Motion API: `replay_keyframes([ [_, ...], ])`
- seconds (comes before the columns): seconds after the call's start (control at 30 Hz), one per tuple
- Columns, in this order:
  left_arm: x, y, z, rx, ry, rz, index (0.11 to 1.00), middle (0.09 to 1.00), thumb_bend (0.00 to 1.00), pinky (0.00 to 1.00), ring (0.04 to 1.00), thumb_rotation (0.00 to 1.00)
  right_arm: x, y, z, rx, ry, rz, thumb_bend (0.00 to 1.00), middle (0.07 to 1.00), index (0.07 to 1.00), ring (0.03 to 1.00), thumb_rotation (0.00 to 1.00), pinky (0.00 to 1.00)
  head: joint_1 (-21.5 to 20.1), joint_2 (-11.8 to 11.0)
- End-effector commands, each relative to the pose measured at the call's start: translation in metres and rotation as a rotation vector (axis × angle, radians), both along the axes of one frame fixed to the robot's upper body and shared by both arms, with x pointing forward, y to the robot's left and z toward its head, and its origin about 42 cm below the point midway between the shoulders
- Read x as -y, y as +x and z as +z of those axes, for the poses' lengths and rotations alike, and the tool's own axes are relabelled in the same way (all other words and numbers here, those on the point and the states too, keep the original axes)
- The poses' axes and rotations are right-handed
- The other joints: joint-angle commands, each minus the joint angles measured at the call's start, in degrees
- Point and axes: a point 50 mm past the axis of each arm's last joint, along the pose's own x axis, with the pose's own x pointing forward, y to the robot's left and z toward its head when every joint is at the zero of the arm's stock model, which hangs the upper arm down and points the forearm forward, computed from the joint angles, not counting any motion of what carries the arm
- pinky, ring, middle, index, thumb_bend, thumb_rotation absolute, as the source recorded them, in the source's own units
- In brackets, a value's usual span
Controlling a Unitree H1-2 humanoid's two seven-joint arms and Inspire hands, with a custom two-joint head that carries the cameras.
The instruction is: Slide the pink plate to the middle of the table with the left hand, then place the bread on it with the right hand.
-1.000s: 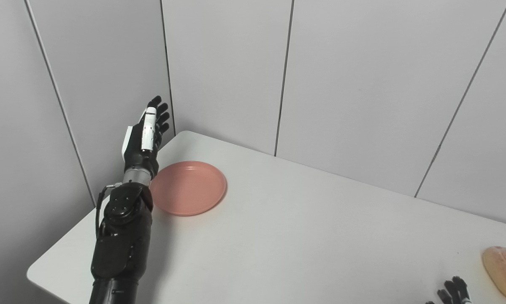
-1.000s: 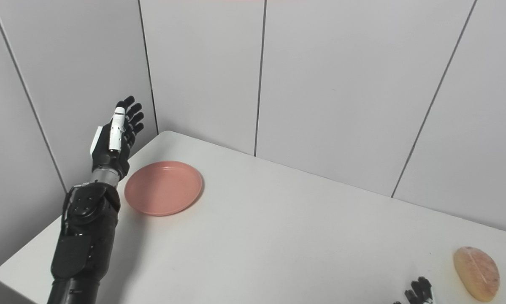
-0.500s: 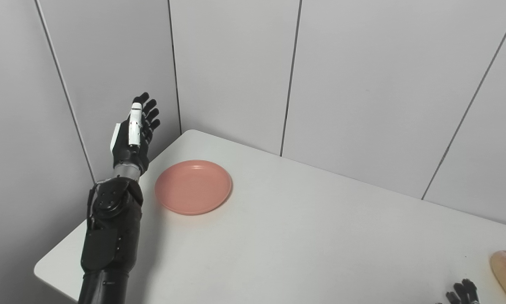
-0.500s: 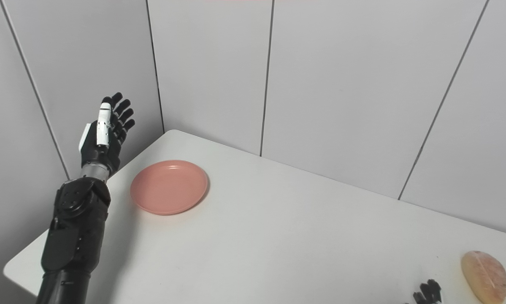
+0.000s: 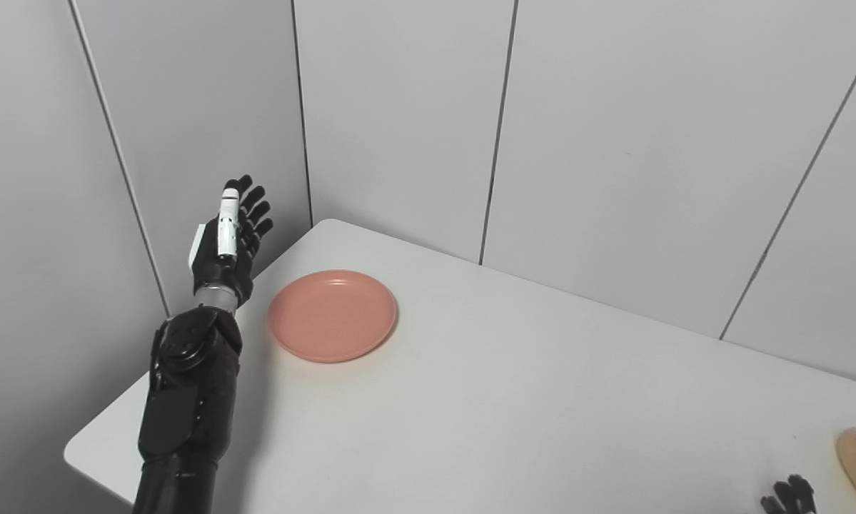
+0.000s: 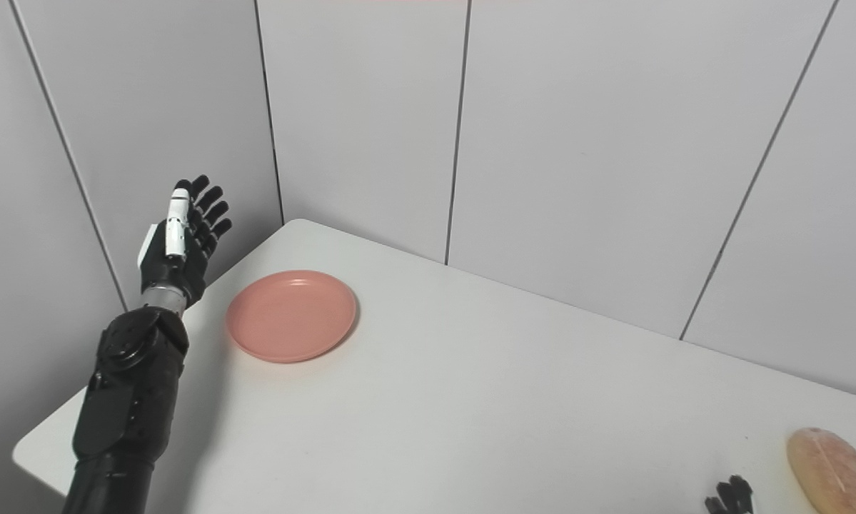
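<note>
Along the near edge of the worktop (image 6: 470,414), only the fingertips of the right hand (image 6: 731,494) show, so I cannot tell whether it is spread or closed. Just beside it to the right lies the bread (image 6: 827,469), an oval, pale-brown loaf that is probably light and soft, best cupped gently around its sides rather than squeezed. Farther back on the left, the pink plate (image 6: 292,315) sits near the worktop's far left corner, well apart from the middle. It looks rigid, shallow and smooth, likely to glide easily if pushed at its left rim. Beyond the left edge, the left hand (image 6: 181,243) hovers raised, fingers spread, holding nothing, near the plate but not touching.
</note>
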Motion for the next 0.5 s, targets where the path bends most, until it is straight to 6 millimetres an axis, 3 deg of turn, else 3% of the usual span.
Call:
replay_keyframes([
  [0.0, -0.014, -0.004, 0.022, 0.074, 0.043, 0.013, 0.934, 0.946, 0.32, 0.96, 0.954, 1.0, 0.006, -0.003, -0.007, -0.06, -0.014, -0.015, 0.37, 1.0, 1.0, 1.0, 1.0, 1.0, 0.0, 0.0],
  [0.47, -0.021, -0.009, 0.003, 0.04, 0.028, 0.033, 0.92, 0.927, 0.31, 0.97, 0.929, 1.0, 0.007, -0.002, -0.009, -0.065, -0.018, -0.015, 0.39, 1.0, 1.0, 1.0, 1.0, 1.0, 0.2, 0.4],
])
